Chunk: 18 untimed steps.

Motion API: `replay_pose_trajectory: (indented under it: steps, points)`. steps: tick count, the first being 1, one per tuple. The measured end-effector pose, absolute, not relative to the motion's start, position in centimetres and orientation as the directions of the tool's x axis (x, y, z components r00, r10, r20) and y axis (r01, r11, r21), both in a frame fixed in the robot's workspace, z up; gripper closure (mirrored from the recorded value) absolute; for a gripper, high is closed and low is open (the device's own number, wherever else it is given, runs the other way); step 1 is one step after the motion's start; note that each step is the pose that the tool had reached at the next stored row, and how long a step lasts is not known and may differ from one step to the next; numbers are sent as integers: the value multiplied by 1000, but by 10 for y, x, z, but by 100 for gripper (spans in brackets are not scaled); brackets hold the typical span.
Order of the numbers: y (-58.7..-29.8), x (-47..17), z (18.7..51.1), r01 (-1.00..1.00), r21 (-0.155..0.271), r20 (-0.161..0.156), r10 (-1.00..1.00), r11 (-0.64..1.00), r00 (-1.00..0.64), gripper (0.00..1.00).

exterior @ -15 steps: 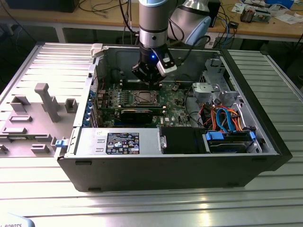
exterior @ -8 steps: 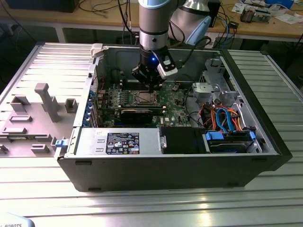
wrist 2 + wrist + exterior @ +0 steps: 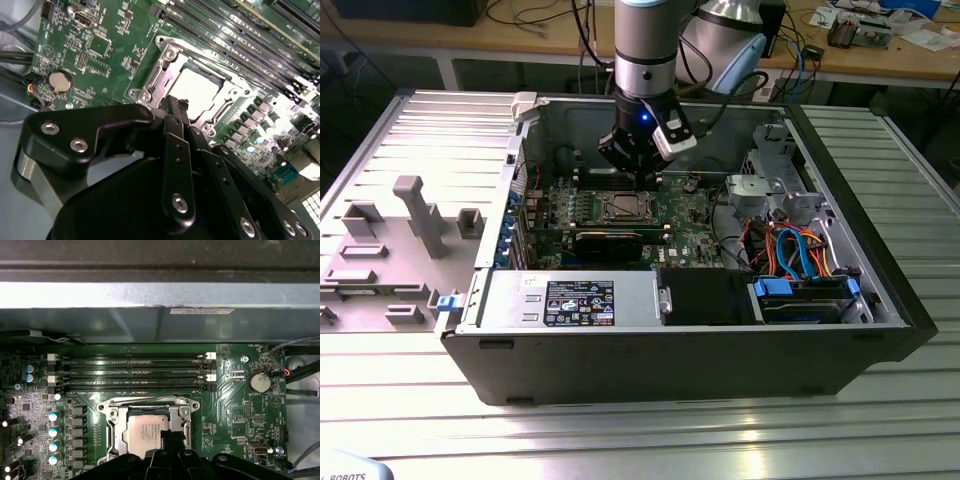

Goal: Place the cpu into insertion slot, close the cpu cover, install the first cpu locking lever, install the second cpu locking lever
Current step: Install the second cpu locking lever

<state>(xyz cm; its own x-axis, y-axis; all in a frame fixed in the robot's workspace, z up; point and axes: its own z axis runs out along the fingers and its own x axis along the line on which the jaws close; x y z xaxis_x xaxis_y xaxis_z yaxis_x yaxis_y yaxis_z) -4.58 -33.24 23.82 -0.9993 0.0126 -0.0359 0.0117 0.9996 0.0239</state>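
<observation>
The open computer case (image 3: 670, 340) lies on the ribbed metal table (image 3: 620, 440), its green motherboard (image 3: 690, 210) exposed. The tool (image 3: 642, 172) hangs just above the insertion slot (image 3: 623, 207), at about twelve o'clock from it in the exterior view. In both wrist views the cpu (image 3: 147, 432) already sits in the slot with the cpu cover (image 3: 116, 412) framing it. The tool's fingers (image 3: 175, 130) are clenched together, holding nothing. My judgement: press lever ends squarely, slowly, avoiding the memory slots (image 3: 135, 372).
</observation>
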Motion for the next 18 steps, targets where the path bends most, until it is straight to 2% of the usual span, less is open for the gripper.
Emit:
replay_pose_trajectory:
  steps: [18]
  points:
    - [-344, -46, 238, 12, 24, -36, 13, 1000, -999, 89]
